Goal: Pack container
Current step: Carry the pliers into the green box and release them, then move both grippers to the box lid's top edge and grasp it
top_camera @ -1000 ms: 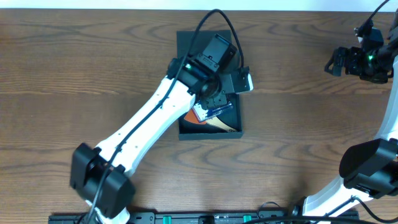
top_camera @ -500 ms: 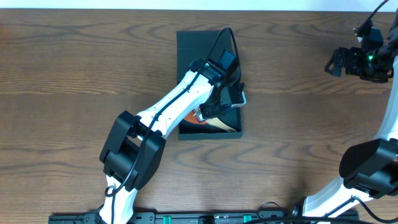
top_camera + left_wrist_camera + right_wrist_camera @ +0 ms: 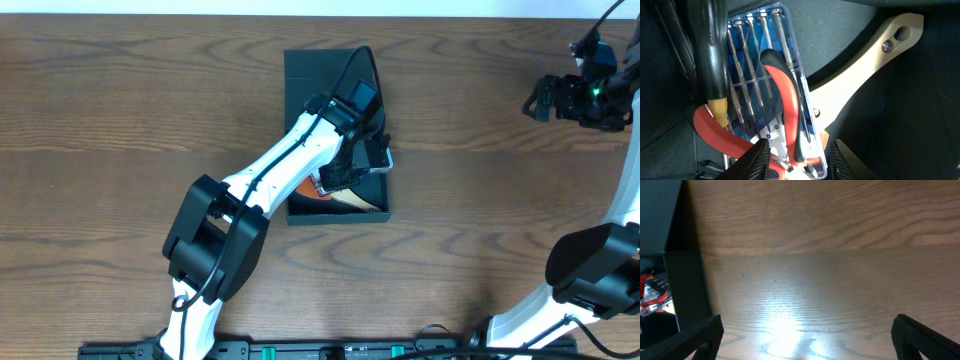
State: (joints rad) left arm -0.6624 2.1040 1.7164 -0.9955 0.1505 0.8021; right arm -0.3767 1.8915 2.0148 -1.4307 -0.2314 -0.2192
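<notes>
The dark teal-grey container (image 3: pixel 384 190) stands at the table's centre with its flap lid (image 3: pixel 320 80) open toward the back. My left gripper (image 3: pixel 350 172) reaches down inside it. In the left wrist view its jaws (image 3: pixel 800 162) are open. They straddle the end of a clear blue screwdriver case (image 3: pixel 752 60) and red-handled pliers (image 3: pixel 785 90) lying on the case. A cream wooden handle (image 3: pixel 865 65) lies beside them on the box floor (image 3: pixel 925 110). My right gripper (image 3: pixel 540 100) is open and empty at the far right, above bare table (image 3: pixel 807 340).
A black tool handle with a yellow collar lies over the case's left side. The right wrist view shows the container's outer wall (image 3: pixel 687 290) at its left edge, with wood table to the right of it.
The left arm swung round and dropped lower into the container between the first two frames, then stayed almost still. The right arm has not moved.
</notes>
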